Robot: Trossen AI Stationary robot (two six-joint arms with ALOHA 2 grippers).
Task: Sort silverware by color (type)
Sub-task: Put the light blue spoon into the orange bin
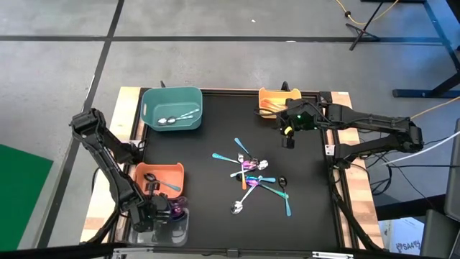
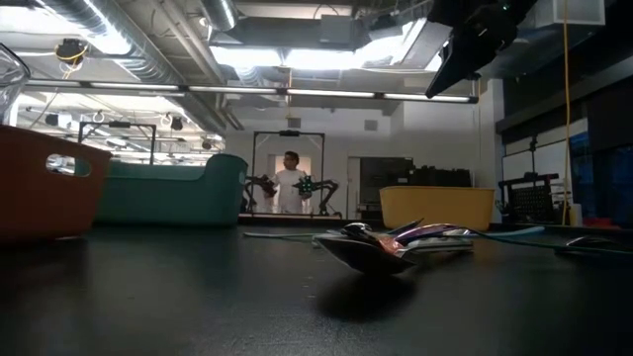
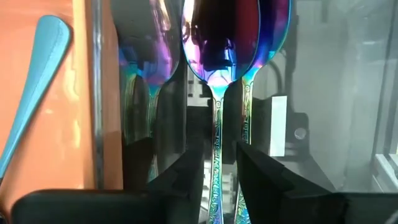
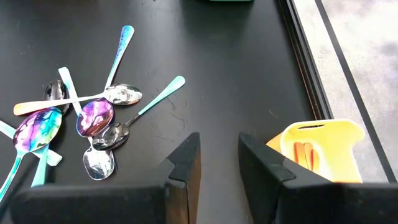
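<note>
Pincer on the left arm (image 1: pixel 169 211) sits down at about 7 o'clock on the table, over the clear bin (image 1: pixel 175 229). Its fingers (image 3: pixel 180 180) stand a bit apart on either side of the handle of a purple-rainbow spoon (image 3: pixel 233 37), but I can't tell if they're actually pinching it or have let go. More rainbow spoons (image 3: pixel 146 56) stand right beside it in the same bin. Just past that, toward 8 o'clock, is the orange bin (image 1: pixel 172 171) with a teal spoon (image 1: pixel 169 186) in it.

Right pincer (image 1: pixel 288 139) hangs at roughly 1 o'clock, fingers parted and empty, close to the yellow bin (image 1: pixel 277 96), which holds copper-coloured spoons (image 4: pixel 303 153).

Unsorted pile of spoons (image 1: pixel 253 176) lies on the black mat around the centre, leaning toward 4 o'clock: teal, silver, black, one orange and a couple of rainbow ones, crossing over each other.

Teal bin (image 1: pixel 171 108) sits at 11 o'clock with silver spoons (image 1: pixel 172 119) inside. Off in the room behind the table, a person (image 2: pixel 290 185) stands in the distance.
</note>
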